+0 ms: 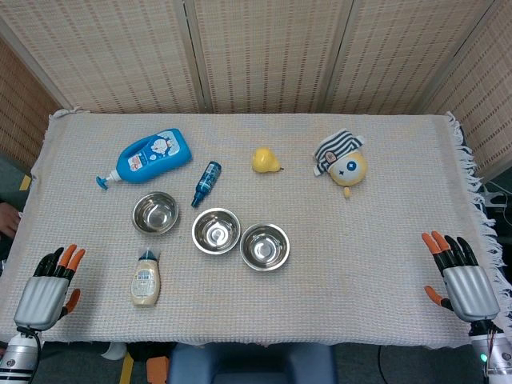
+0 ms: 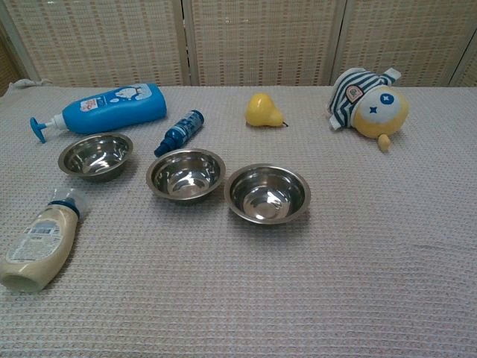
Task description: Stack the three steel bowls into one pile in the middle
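Three steel bowls stand apart on the cloth, each upright and empty. The left bowl (image 1: 155,213) (image 2: 96,156) is a little further back. The middle bowl (image 1: 216,230) (image 2: 185,174) and the right bowl (image 1: 265,246) (image 2: 267,192) almost touch. My left hand (image 1: 50,286) hovers near the front left corner, fingers apart, holding nothing. Near the front right edge hovers my right hand (image 1: 462,279), also open and empty. Neither hand shows in the chest view.
A blue pump bottle (image 1: 149,156) (image 2: 104,109) and a small blue bottle (image 1: 206,182) (image 2: 179,132) lie behind the bowls. A cream bottle (image 1: 146,278) (image 2: 40,246) lies front left. A yellow pear (image 1: 266,161) (image 2: 262,111) and a striped plush toy (image 1: 342,162) (image 2: 370,104) sit at the back.
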### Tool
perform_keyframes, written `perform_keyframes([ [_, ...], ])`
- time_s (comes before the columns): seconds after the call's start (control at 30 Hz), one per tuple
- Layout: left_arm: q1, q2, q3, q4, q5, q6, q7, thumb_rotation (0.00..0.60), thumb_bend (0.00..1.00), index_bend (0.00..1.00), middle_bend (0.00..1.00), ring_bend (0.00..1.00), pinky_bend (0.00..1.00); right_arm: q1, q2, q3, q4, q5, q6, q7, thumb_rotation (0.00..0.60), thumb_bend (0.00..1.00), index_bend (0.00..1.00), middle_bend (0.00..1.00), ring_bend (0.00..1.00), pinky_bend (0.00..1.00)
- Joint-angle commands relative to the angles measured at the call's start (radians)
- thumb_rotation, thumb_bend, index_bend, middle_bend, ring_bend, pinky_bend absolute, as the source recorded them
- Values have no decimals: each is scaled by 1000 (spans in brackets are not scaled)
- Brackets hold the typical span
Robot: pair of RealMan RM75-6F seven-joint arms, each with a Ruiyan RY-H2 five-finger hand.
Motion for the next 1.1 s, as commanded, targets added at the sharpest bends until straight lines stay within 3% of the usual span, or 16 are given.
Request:
perform_keyframes([
  [0.03,-4,-4,2,6,7,-4,-6,600,417,0,0,0,127,1,0,1,0,0,-1,3,600,125,0,0,0,0],
  [0.4,-126,-92,-53,181,10,-131,-110,600,415,0,0,0,134,2,-2,-2,-2,-5,0,4,600,125,0,0,0,0],
  [0.73,-272,-253,-102,496,-31,-303,-241,600,413,21,0,0,142,10,-25,9,21,22,-22,-25,600,125,0,0,0,0],
  [1.1,-368,-391,-111,792,-52,-409,-363,600,413,69,0,0,143,18,-42,19,41,57,-51,-46,600,125,0,0,0,0],
])
